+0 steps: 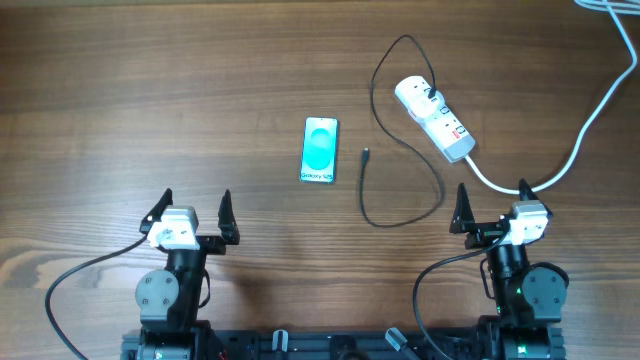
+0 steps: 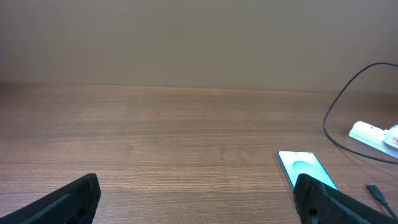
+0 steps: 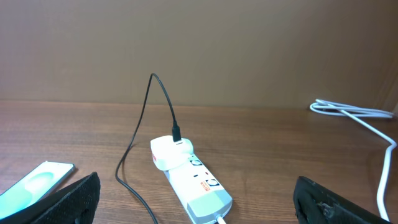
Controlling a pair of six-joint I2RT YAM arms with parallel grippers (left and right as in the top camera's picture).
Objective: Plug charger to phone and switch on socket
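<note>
claws: left claw (image 1: 195, 200) and right claw (image 1: 492, 192) both gaped wide, empty
charger (image 1: 441, 190): plug tip (image 1: 366, 155) lay beside phone (image 1: 320, 150) on tabletop (image 1: 120, 100); looked limp, light, so I'd pinch just behind tip

Cannot read switches on the white elongated power strip (image 1: 434, 119): too small. Loses its thick white cord (image 3: 348, 110) past the right wrist view's bottom edge. Cannot see the near end of the flat cyan-screened smartphone (image 2: 303, 167), behind the left jaws.

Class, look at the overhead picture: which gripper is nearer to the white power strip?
Right. The right gripper sits open just on the robot's side of the power strip. The left gripper is far off to the strip's left, past the phone.
</note>
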